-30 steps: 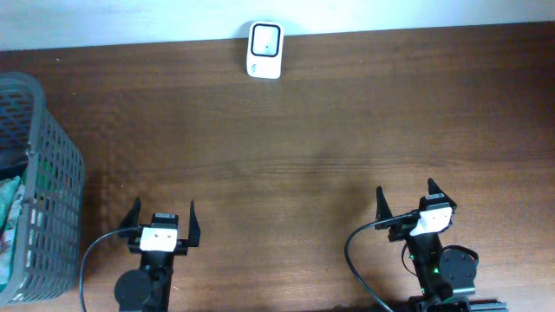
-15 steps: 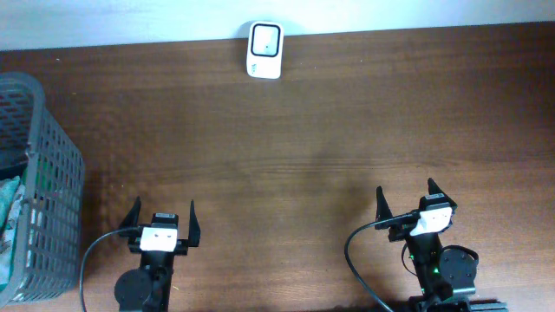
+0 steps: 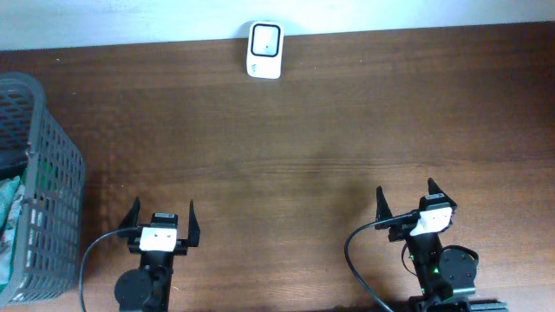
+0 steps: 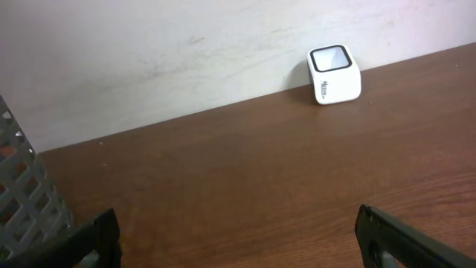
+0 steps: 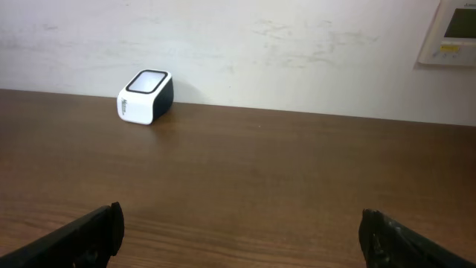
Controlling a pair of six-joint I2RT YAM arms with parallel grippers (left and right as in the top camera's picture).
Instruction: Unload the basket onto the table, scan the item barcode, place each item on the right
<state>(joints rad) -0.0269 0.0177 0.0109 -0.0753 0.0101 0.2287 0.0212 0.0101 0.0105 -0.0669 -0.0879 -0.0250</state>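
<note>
- Item (image 3: 7, 217): no change is noted against the views of a second ago. It lies where it lay, inside the basket (image 3: 54, 186) at the left edge of the overhead frame. Only a teal-and-white patch is seen past the rim, so its kind cannot be told and no barcode is shown.
- Meaning for the task: nothing has been lifted or presented, so the scan is judged not yet begun. The pick from the basket is judged to be the first step outstanding.
- Basket: a grey mesh container at mid to lower left, cut off by the frame edge. It contains the patterned item, and above that a dark area that cannot be made out. Whether more things lie beneath cannot be told.
- Scanner (image 3: 264, 39): a small white unit with a dark-framed window on top, set at upper centre against the far wall. It stands well apart from the basket and from both arms, and nothing is held over its window.
- Left gripper (image 3: 163, 212): parked at lower left, near the basket but not touching it. Its jaws are spread wide with nothing between them, and its pose is unaltered.
- Right gripper (image 3: 405, 187): parked at lower right, farthest from the item. Its jaws are likewise spread wide and empty, and its pose is unaltered.
- Table (image 3: 303, 130): dark wood, and no other container is seen on it.
</note>
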